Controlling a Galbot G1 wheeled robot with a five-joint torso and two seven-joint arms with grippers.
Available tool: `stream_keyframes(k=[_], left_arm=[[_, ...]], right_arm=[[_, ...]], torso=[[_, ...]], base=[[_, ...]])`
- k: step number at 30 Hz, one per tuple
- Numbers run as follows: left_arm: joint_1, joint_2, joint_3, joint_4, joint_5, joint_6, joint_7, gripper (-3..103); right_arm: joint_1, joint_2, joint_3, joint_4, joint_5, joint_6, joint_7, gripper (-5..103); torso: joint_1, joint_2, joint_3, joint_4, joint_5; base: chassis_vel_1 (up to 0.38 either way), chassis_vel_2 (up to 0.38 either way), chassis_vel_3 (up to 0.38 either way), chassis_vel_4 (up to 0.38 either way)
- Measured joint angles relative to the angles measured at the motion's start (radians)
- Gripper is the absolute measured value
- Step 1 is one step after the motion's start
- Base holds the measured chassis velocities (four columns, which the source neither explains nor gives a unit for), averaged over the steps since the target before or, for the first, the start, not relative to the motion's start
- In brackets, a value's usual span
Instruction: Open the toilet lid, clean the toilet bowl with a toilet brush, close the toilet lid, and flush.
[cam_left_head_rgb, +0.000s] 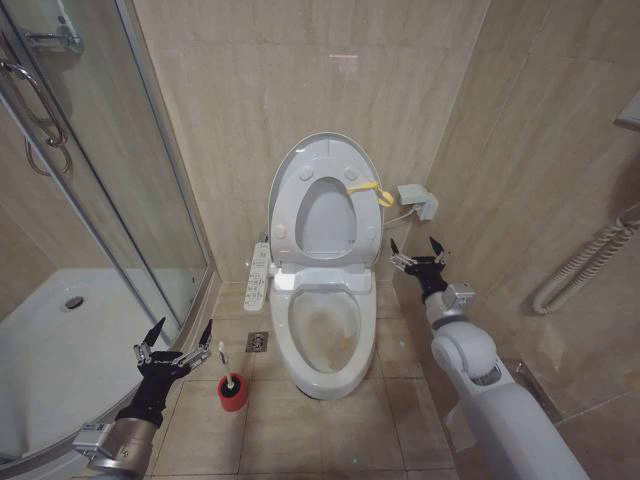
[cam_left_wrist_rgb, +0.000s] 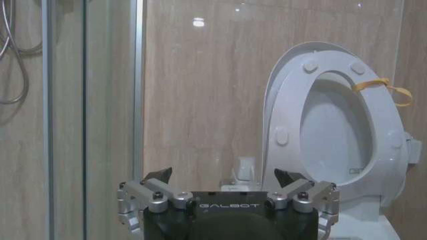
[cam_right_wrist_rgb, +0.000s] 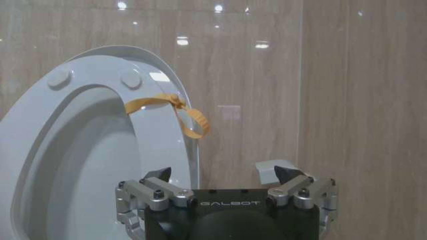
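Left gripper (cam_left_head_rgb: 175, 338) sits nearest, fingers spread and empty, just beside the toilet brush (cam_left_head_rgb: 223, 355) standing in its red holder (cam_left_head_rgb: 232, 393). I'd pinch the thin handle squarely, lift straight. Further back, right gripper (cam_left_head_rgb: 420, 255) hangs spread beside the stained toilet bowl (cam_left_head_rgb: 322, 335); toilet lid (cam_left_head_rgb: 318, 200) stands upright against the wall.
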Motion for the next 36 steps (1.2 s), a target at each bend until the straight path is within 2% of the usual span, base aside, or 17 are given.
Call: stream_keyframes(k=[9,19,36], left_arm=[[0.000,0.000,0.000,0.000,0.000,0.000,0.000,100],[0.000,0.000,0.000,0.000,0.000,0.000,0.000,100],[0.000,0.000,0.000,0.000,0.000,0.000,0.000,100]], right_arm=[[-0.092,0.039,0.015,0.064,-0.044,-0.011,0.048,100],[-0.220,0.096,0.057,0.128,-0.091,0.005,0.050,100],[-0.306,0.191,0.087,0.203,-0.109,0.008,0.039,100]], torso=[[0.000,0.000,0.000,0.0002,-0.0001],[0.000,0.000,0.000,0.0001,0.0000],[0.000,0.000,0.000,0.0002,0.0000]], base=[[0.000,0.000,0.000,0.000],[0.000,0.000,0.000,0.000],[0.000,0.000,0.000,0.000]])
